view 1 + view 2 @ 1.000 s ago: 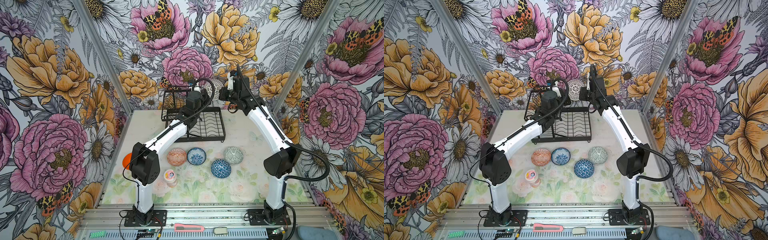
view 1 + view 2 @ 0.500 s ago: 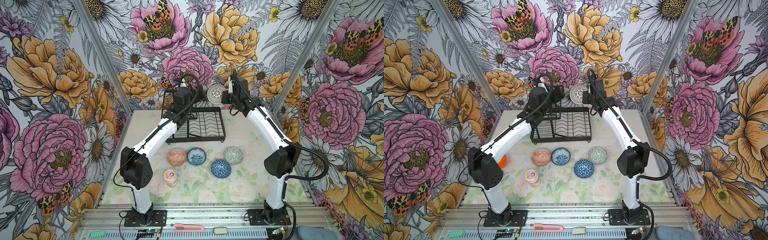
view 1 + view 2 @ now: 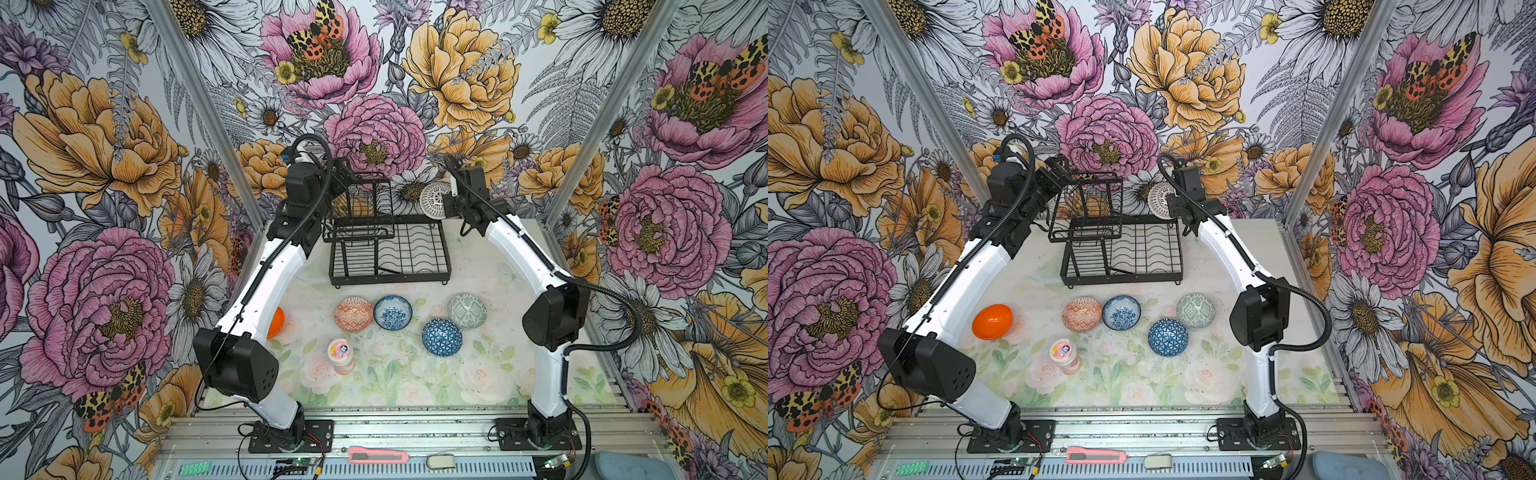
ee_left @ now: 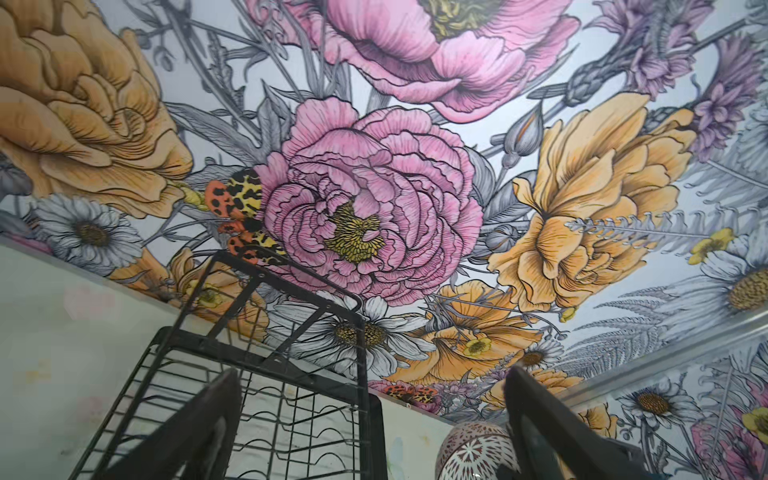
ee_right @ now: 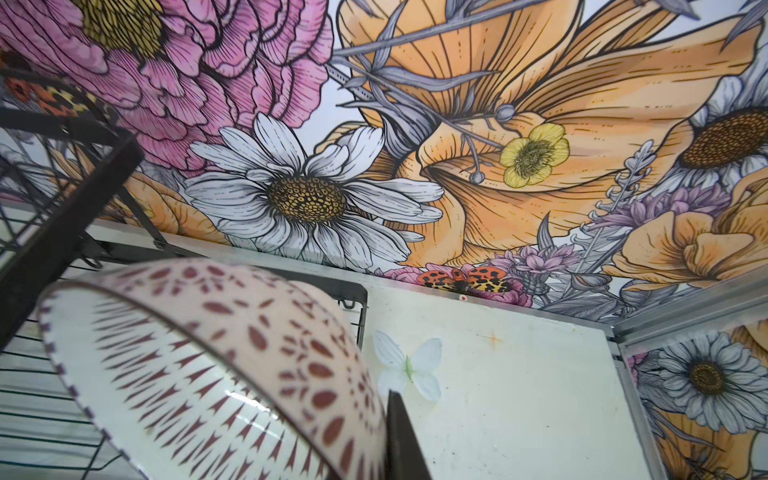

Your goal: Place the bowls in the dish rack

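Twin overhead views; upward-tilted wrist close-ups

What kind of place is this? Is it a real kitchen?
Probably not a kitchen, more a robot practice booth. Flowery walls box in a small table, two robot arms are bolted to a metal rail, and a dish rack and bowls sit there like props.

The dish rack (image 3: 388,245) stands far back on the table (image 3: 415,374), bowls (image 3: 392,311) before it, a jar (image 3: 340,351) before those.
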You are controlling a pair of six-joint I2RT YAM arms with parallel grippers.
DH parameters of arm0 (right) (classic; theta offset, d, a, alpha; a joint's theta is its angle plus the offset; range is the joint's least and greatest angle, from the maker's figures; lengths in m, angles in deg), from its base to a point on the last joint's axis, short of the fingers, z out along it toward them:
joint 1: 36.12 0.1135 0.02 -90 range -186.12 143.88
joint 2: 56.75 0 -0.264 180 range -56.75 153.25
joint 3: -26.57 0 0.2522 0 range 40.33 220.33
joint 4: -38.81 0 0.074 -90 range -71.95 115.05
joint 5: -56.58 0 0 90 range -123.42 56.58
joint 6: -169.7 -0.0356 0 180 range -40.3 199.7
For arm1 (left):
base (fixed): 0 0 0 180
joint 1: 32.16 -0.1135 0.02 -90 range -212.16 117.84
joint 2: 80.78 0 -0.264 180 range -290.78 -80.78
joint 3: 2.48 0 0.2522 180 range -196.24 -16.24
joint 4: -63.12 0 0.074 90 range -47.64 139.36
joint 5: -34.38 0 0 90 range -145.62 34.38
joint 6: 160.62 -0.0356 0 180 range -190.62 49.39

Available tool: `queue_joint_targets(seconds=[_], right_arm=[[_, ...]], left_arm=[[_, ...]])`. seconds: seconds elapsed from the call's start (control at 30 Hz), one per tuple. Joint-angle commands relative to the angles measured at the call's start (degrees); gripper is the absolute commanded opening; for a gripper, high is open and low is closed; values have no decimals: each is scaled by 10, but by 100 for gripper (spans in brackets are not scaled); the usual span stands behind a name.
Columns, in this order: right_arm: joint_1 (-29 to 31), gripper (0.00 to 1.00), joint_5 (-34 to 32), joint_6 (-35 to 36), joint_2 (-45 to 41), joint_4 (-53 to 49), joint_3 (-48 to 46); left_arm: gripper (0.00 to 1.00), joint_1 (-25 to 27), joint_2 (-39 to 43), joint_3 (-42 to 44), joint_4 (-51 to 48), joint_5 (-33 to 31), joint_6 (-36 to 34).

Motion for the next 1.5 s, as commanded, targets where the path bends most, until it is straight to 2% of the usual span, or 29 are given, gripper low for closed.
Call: queue_joint_targets(seconds=[0.0,0.17,0.33,0.87,1.27,1.47], right_arm=[[13,0,-41,57,26,54,14],[28,0,-57,114,67,98,11],[36,0,-56,152,104,138,15],[54,0,-66,156,241,162,135],[63,0,-63,151,330,185,235],[67,0,-66,146,355,198,255]], left_arm=[[99,-30,47,45,-29,35,46],[99,-69,86,111,-38,51,80],[99,-95,103,131,-61,67,87],[99,-150,102,163,-100,149,140],[99,-159,67,146,-120,203,147],[99,-164,56,139,-124,213,149]])
